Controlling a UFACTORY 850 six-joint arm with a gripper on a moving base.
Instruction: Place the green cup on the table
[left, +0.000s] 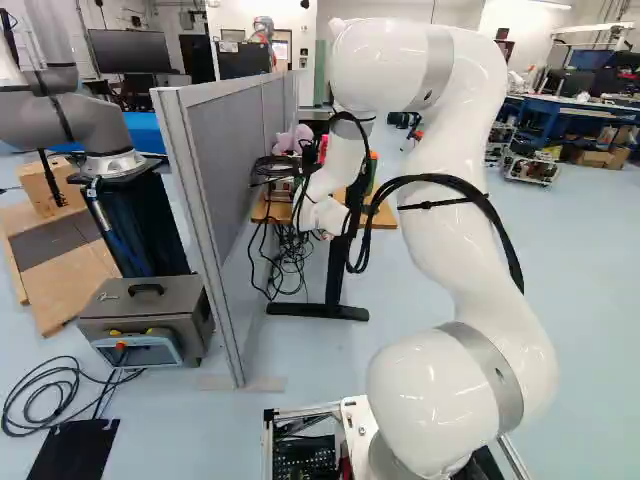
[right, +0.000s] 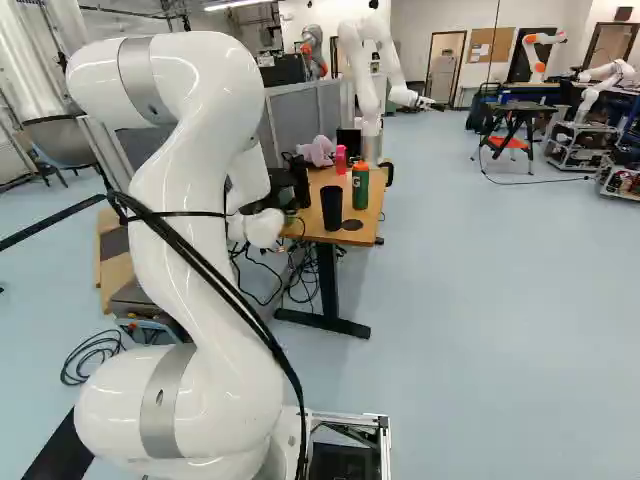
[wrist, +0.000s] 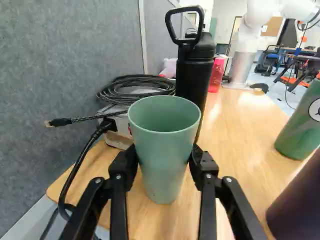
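My gripper (left: 323, 235) is mostly hidden by the wrist and cables in the left base view. In the wrist view the gripper (wrist: 164, 159) is shut on the pale green cup (wrist: 162, 150), a black finger against each side. The cup stands upright, its open rim facing up, over the near part of the wooden table (wrist: 235, 135). Whether its base touches the tabletop I cannot tell.
Just beyond the cup stands a black bottle (wrist: 194, 75), beside a box with coiled cable (wrist: 135, 90). A dark tumbler (right: 332, 208), green bottle (right: 360, 185) and pink bottle (right: 340, 160) share the table. A grey partition (left: 225, 150) runs alongside. Another robot (right: 370, 75) stands beyond.
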